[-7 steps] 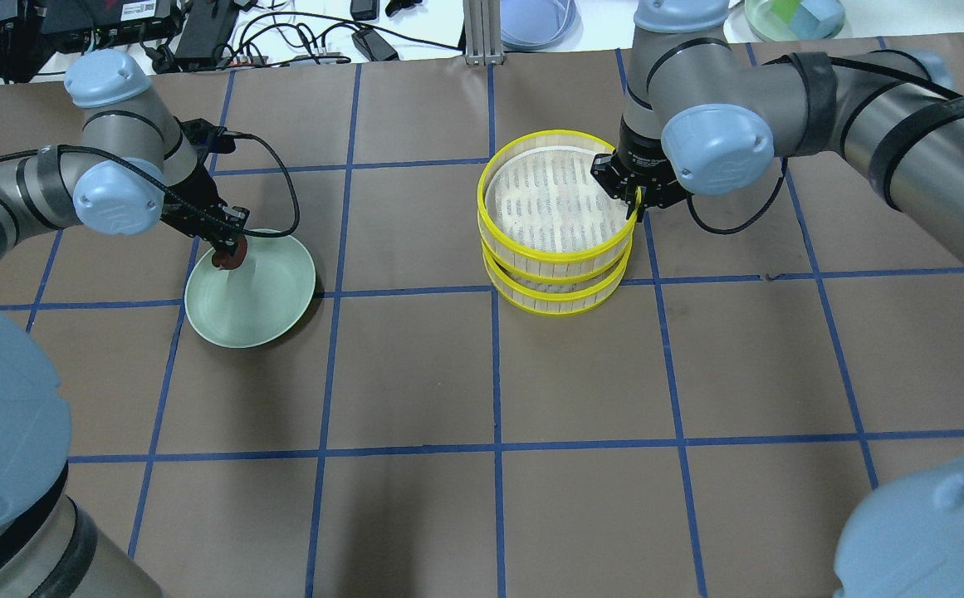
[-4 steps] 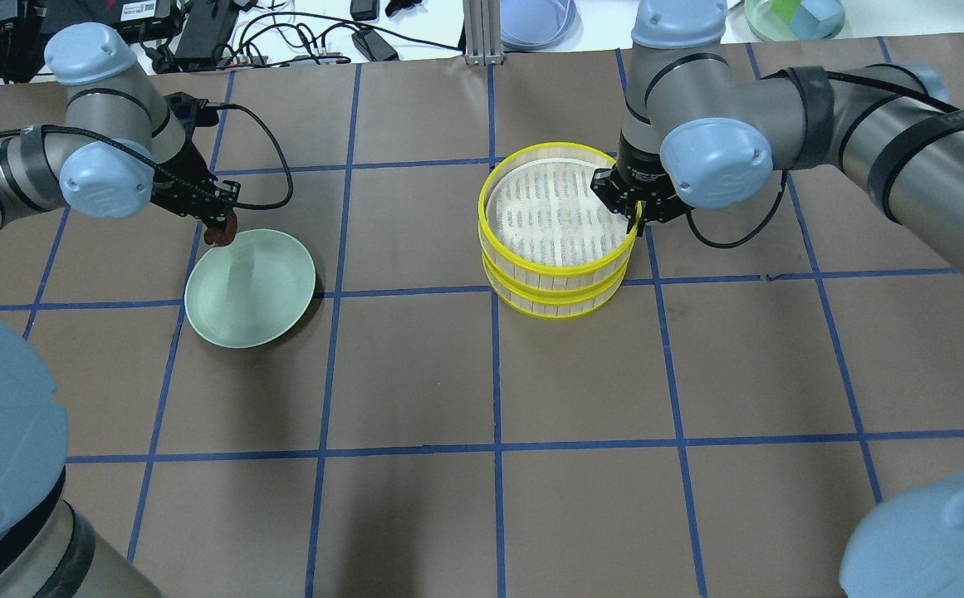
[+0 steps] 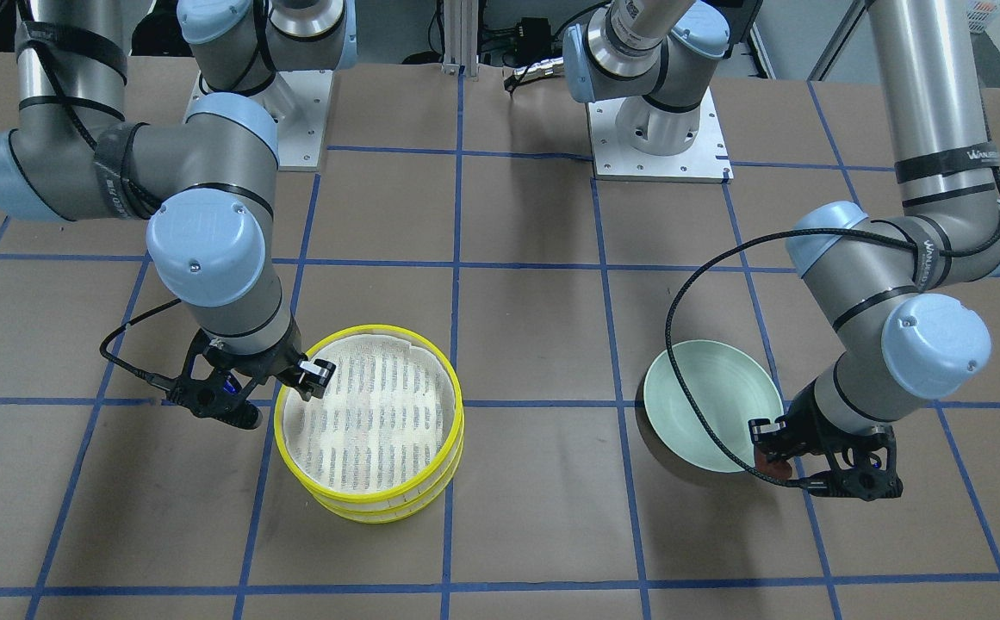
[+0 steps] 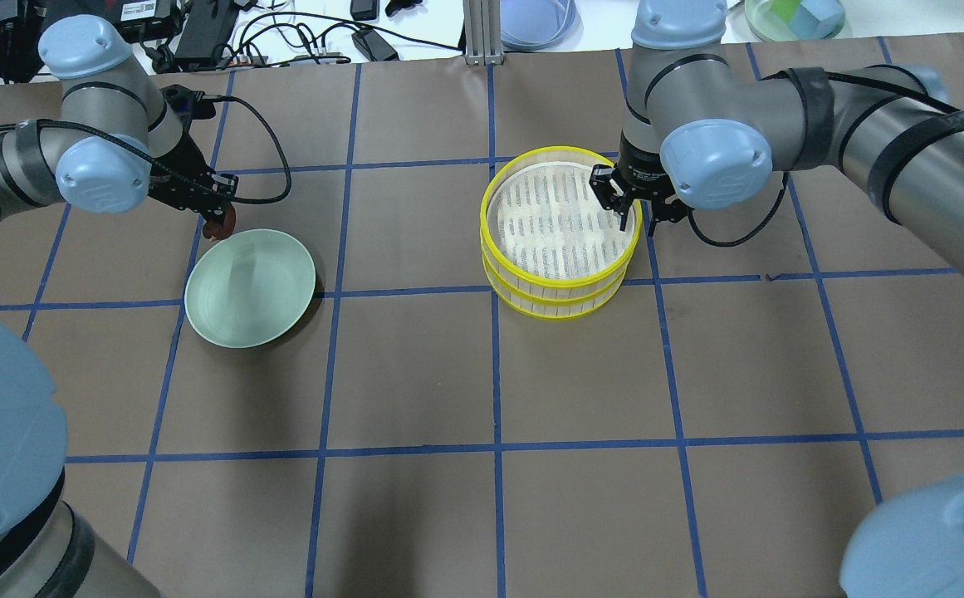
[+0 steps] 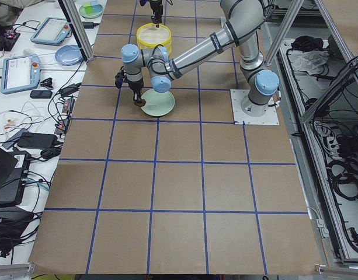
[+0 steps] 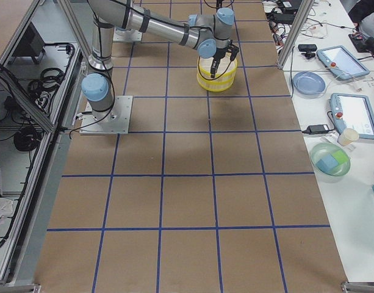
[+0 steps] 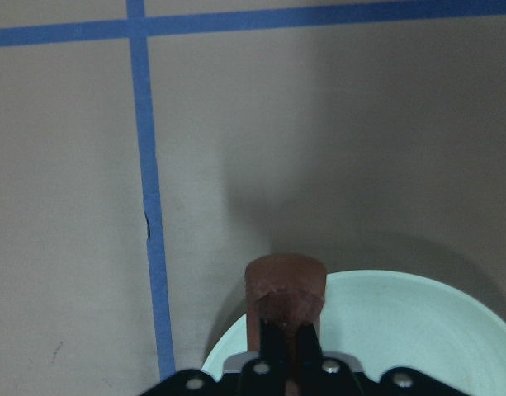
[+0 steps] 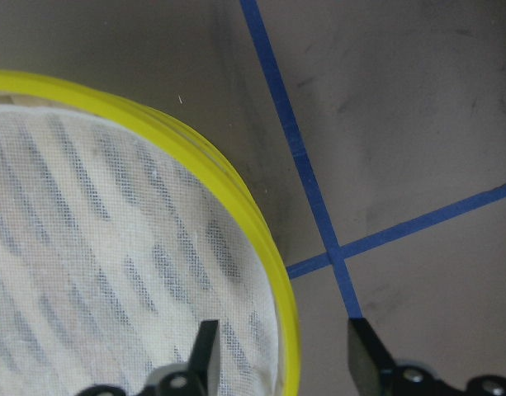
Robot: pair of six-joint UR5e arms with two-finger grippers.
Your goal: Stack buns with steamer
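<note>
The steamer is two yellow-rimmed trays stacked mid-table; the top tray (image 4: 560,220) sits on the lower one (image 4: 560,307). The top tray's mesh floor (image 3: 370,413) is bare. My right gripper (image 4: 629,209) is open, its jaws either side of the top tray's rim (image 8: 261,239). My left gripper (image 4: 217,218) is shut on the dark reddish-brown bun (image 4: 220,227), held above the far edge of the mint-green plate (image 4: 249,286). The bun also shows in the left wrist view (image 7: 286,285). The cream bun is hidden.
The plate (image 3: 711,400) holds nothing. Blue tape lines cross the brown table. Beyond the far edge lie a blue dish (image 4: 535,21), a green bowl with blocks (image 4: 793,17) and cables (image 4: 299,41). The arm bases (image 3: 659,129) stand at the robot's side.
My right gripper lowered the top tray onto the lower one and opened off its rim. My left gripper lifted the brown bun from over the plate toward its far edge.
</note>
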